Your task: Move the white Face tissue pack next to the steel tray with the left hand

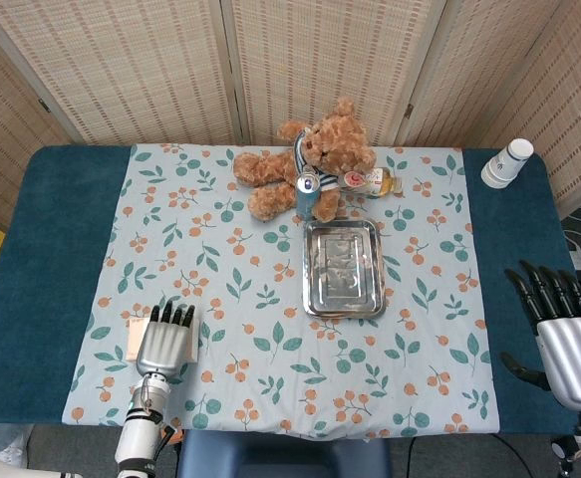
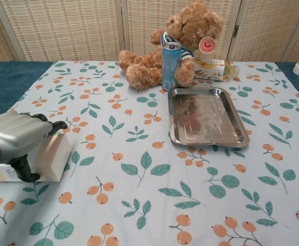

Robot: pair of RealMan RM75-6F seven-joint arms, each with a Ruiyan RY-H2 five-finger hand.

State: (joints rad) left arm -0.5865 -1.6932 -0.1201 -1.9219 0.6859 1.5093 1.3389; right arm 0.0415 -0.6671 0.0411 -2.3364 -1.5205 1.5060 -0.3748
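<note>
At lower left of the table (image 1: 51,249), left robot hand (image 1: 166,343) lies over the tissue pack (image 2: 51,156), fingers draped and thumb at its side, grasp unconfirmed, likely readying carry toward the distant steel tray (image 1: 343,267).

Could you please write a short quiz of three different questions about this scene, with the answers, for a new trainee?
1. True or false: the tissue pack already lies beside the steel tray.
2. Which thing stands just behind the tray? A) blue can B) paper cups C) bottle
3. Which hand is over the pack?

Key: 1. False, it lies far off, near the table's left front. 2. A. 3. The left hand; the right hand waits open at the table's right edge.
</note>
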